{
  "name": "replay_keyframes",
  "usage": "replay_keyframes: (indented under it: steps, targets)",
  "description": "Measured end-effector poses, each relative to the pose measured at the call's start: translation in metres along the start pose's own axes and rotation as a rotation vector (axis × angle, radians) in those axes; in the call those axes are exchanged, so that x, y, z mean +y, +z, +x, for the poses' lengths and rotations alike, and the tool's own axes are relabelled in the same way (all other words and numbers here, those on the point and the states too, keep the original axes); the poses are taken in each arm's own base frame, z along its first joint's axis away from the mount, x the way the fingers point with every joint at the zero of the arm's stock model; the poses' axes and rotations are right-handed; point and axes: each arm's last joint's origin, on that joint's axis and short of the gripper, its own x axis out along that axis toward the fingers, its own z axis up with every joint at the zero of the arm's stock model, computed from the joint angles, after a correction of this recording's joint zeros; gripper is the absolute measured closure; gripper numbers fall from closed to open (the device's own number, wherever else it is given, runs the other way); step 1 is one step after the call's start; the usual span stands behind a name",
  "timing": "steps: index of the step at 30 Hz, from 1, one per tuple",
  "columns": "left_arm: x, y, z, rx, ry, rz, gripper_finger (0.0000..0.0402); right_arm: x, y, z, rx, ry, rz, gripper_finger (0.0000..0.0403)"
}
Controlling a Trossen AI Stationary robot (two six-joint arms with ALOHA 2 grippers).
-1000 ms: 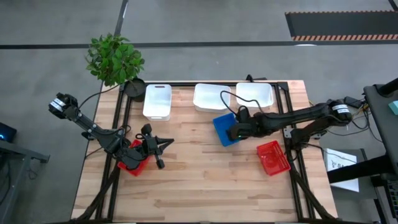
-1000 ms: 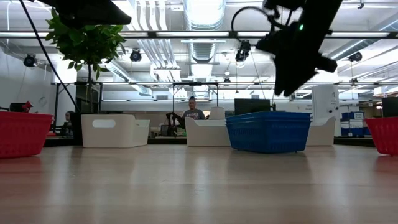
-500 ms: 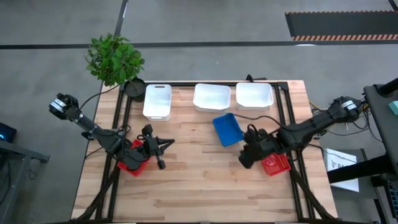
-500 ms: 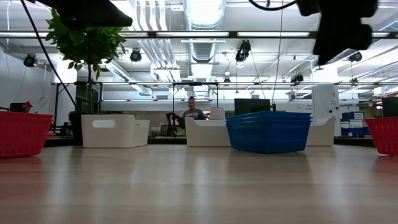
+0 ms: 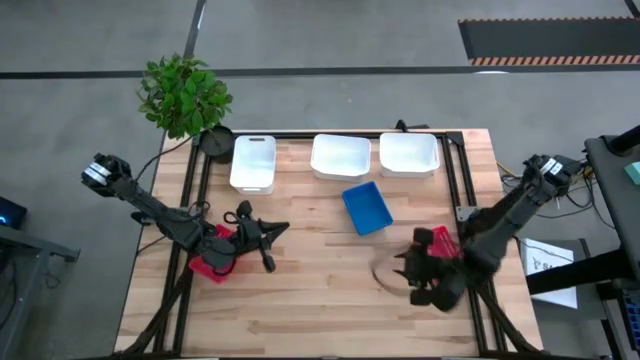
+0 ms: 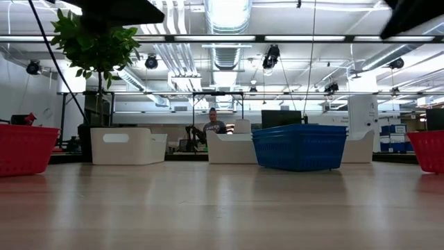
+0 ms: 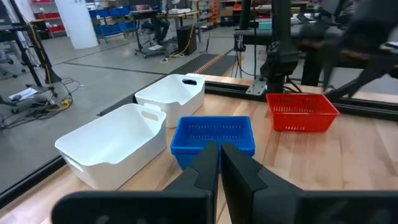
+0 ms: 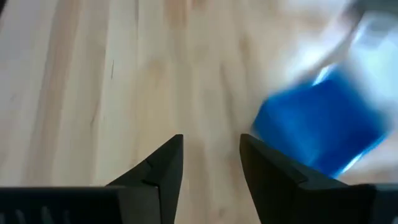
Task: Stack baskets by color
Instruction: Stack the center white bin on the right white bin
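Note:
My left gripper (image 5: 270, 241) hangs shut and bare at the table's left, just right of a red basket (image 5: 207, 265) that sits flat on the wood; its shut fingers (image 7: 219, 158) face the middle of the table. My right gripper (image 5: 413, 279) is blurred above the near right part of the table, open (image 8: 211, 163) with nothing between its fingers. A second red basket (image 5: 441, 238) lies partly under that arm. The blue basket (image 5: 366, 206) stands alone mid-table. Three white baskets (image 5: 253, 163) (image 5: 341, 155) (image 5: 408, 153) stand in a row along the far edge.
A leafy plant (image 5: 185, 93) in a dark round pot (image 5: 215, 140) stands off the far left corner. Black frame rails (image 5: 452, 170) run along the table's sides. Bare wood (image 5: 320, 290) spans the near half. A person (image 6: 214, 123) sits far behind the table.
My right gripper has swung from above the blue basket toward the table's near right corner, passing over the red basket there and rolling as it went. The blue basket stays where it was. My left gripper has edged slightly toward the table's middle, still shut.

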Motion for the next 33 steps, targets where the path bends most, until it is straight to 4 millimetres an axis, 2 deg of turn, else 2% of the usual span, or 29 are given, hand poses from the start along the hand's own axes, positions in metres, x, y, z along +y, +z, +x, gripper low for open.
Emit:
replay_keyframes:
  steps: [5, 10, 15, 20, 22, 26, 29, 33]
  targets:
    - [-0.010, 0.005, 0.024, 0.016, -0.027, -0.016, 0.0401, 0.004, -0.006, -0.017, -0.245, -0.166, -0.172, 0.0274]
    - [-0.019, 0.015, 0.054, 0.058, -0.129, 0.003, 0.0401, -0.014, -0.008, -0.027, -0.297, -0.170, -0.189, 0.0307]
    - [-0.027, 0.018, 0.075, 0.083, -0.199, 0.022, 0.0401, -0.034, -0.016, -0.019, -0.398, -0.028, -0.201, 0.0346]
    - [-0.027, 0.026, 0.088, 0.092, -0.171, 0.023, 0.0401, -0.059, -0.024, -0.004, -0.633, 0.182, -0.299, 0.0374]
    - [-0.028, 0.034, 0.097, 0.090, -0.184, 0.013, 0.0401, -0.073, -0.026, -0.003, -0.713, 0.170, -0.299, 0.0383]
    - [-0.025, 0.047, 0.114, 0.136, -0.216, 0.029, 0.0401, -0.102, -0.032, -0.002, -0.741, 0.051, -0.226, 0.0393]
    - [-0.019, 0.051, 0.128, 0.189, -0.235, 0.103, 0.0401, -0.115, -0.036, -0.002, -0.749, 0.005, -0.155, 0.0394]
    - [-0.007, 0.055, 0.141, 0.174, -0.243, 0.222, 0.0401, -0.127, -0.039, 0.001, -0.731, -0.060, -0.108, 0.0394]
